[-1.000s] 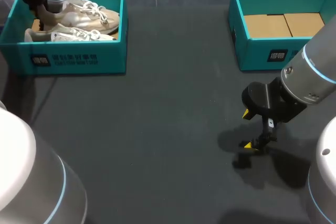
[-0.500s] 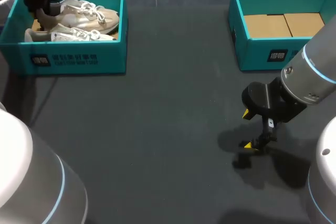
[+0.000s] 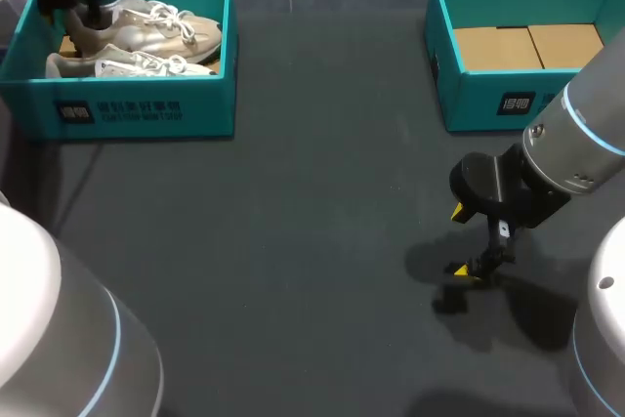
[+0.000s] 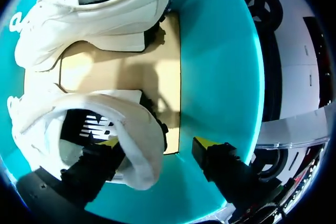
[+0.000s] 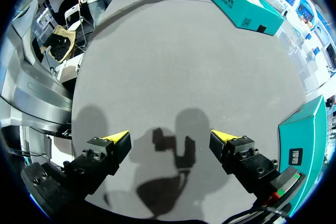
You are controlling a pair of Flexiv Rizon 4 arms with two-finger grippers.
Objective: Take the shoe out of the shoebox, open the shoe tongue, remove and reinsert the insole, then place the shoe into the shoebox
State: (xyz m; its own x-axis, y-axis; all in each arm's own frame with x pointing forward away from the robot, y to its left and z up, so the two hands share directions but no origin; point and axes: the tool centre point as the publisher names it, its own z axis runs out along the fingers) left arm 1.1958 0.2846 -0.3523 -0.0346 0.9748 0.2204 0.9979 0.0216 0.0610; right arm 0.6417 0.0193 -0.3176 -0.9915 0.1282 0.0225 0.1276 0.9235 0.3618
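- At the table's far left corner, the shoe [image 4: 131,129] lies inside the teal shoebox [image 4: 220,66], on its cardboard floor [image 4: 121,72]. It has been put back and is being let go.
- Around its heel stands the left gripper [image 4: 157,142], fingers apart. One yellow tip is down in the shoe's mouth and the other is outside the heel, with a gap between them, so nothing is clamped.
- Ahead of the gripper, a second shoe [image 4: 100,9] lies in the same box, against the opposite wall.
- By the look of it, the task is at its last step. The shoe is already back in the box, and only letting go and drawing the gripper away are left.
- At the far right corner, another teal box [image 3: 488,95] holds only a cardboard base [image 3: 527,46] and no shoe.
- Near the table's right edge, the right gripper [image 5: 170,136] hangs above the bare dark table [image 3: 293,241], spread wide and carrying nothing.
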